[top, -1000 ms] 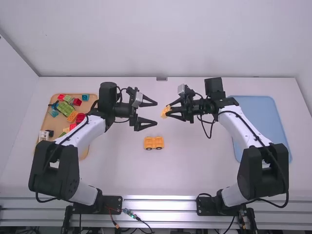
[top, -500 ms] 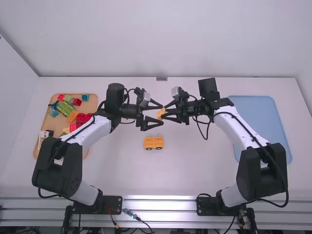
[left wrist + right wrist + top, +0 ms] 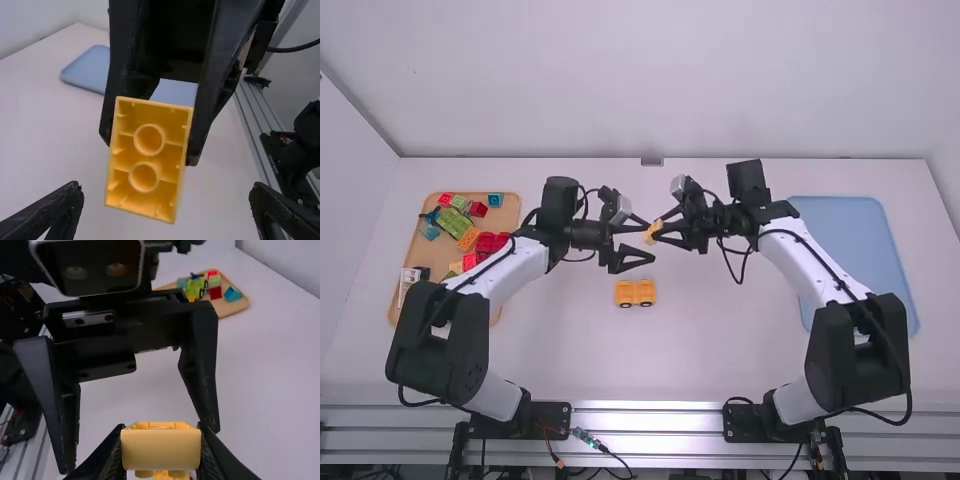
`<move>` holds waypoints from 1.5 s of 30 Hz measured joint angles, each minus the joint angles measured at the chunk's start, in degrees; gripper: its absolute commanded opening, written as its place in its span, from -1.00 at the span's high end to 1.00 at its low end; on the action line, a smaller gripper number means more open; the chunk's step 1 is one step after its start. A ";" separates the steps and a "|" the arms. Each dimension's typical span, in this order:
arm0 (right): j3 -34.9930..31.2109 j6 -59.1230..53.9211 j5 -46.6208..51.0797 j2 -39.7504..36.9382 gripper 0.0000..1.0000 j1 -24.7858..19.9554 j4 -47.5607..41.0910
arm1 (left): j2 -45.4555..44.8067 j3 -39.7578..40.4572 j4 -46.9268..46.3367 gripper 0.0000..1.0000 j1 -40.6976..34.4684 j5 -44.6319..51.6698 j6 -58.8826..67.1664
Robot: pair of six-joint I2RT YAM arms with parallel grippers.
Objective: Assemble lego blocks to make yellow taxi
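Observation:
My right gripper (image 3: 663, 232) is shut on a yellow-orange block (image 3: 653, 232) above the middle of the table. In the left wrist view the hollow underside of the block (image 3: 146, 159) faces the camera. My left gripper (image 3: 646, 242) stands open around the block's near end, with a gap on both sides; its own fingers (image 3: 42, 217) are wide apart. In the right wrist view the block (image 3: 161, 449) sits between the pads of the right gripper (image 3: 161, 452). A yellow-orange wheeled car base (image 3: 635, 293) rests on the table nearer the arm bases.
At the left lies a wooden tray (image 3: 501, 222) with several coloured blocks, and a small green vehicle (image 3: 195, 288) is among them. A blue tray (image 3: 860, 230) lies at the right. Both forearms reach inward over the table.
Both grippers have come together over the middle, the right one bringing the block leftward between the left one's open fingers. In the last half second the block has tilted slightly. The car base has stayed put.

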 measured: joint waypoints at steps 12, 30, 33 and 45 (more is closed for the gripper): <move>5.27 -11.21 2.03 -0.02 0.81 0.98 -20.68 | 0.00 0.00 -2.97 -0.79 0.26 0.17 4.68; 6.67 -20.74 4.85 -0.02 0.83 3.34 -22.88 | 0.00 0.00 -6.29 -0.61 0.02 5.03 6.01; 6.67 -20.70 4.98 -0.02 0.82 3.34 -22.60 | 0.00 0.00 -7.72 -0.57 -0.02 4.96 7.28; 6.67 -20.74 5.05 -0.02 0.82 3.30 -22.73 | 0.00 0.00 -8.79 -0.25 -2.93 1.68 11.69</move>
